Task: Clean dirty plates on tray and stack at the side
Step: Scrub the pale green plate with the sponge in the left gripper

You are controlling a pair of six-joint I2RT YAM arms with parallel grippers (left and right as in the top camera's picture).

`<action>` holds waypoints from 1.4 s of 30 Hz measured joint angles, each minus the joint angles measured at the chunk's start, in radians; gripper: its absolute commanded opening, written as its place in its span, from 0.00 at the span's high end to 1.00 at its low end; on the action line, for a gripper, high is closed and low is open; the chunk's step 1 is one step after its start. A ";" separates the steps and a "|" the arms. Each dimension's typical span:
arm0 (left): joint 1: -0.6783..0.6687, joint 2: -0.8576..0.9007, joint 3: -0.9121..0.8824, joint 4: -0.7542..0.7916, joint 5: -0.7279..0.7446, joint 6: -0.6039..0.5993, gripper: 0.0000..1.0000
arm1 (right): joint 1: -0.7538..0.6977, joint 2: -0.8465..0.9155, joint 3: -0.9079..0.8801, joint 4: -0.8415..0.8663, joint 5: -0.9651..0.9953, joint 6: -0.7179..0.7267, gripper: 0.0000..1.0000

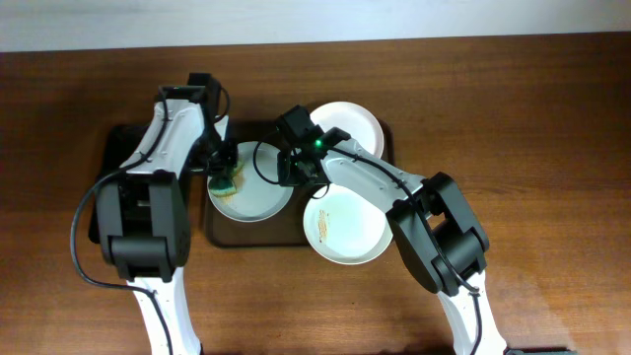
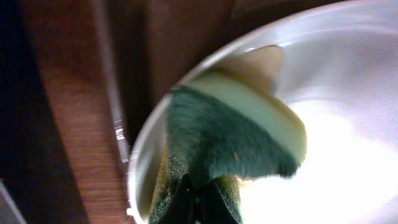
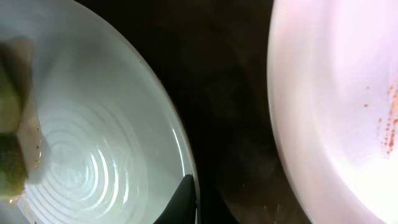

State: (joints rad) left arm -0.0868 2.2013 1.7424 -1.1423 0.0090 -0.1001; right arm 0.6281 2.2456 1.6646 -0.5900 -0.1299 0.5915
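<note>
A: What are you losing on the left wrist feed?

B: I'm getting only the dark tips of the left end effector [image 2: 198,205], and the bottom edge is cutting them off. The sponge [image 2: 230,130] is blurring and covering much of the plate [image 2: 348,162], which is running out of frame.

A: And the right?

B: I'm seeing just the two fingertips, so I'm failing to tell how the right end effector [image 1: 296,168] is set. Overhead, the arms are hiding parts of the tray [image 1: 251,235].
</note>
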 measured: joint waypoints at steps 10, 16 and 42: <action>-0.043 0.000 -0.017 -0.046 0.185 -0.003 0.99 | 0.000 0.000 0.000 0.000 0.000 0.000 0.96; -0.056 -0.021 -0.095 0.049 -0.011 -0.087 0.99 | 0.000 0.000 0.000 -0.002 0.000 0.000 0.96; -0.054 -0.041 -0.135 0.176 -0.081 -0.107 0.99 | 0.003 0.001 0.000 -0.002 -0.011 0.006 0.95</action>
State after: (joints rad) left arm -0.1410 2.1605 1.6077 -0.9665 -0.0719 -0.2073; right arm 0.6308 2.2463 1.6646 -0.5915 -0.1410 0.5976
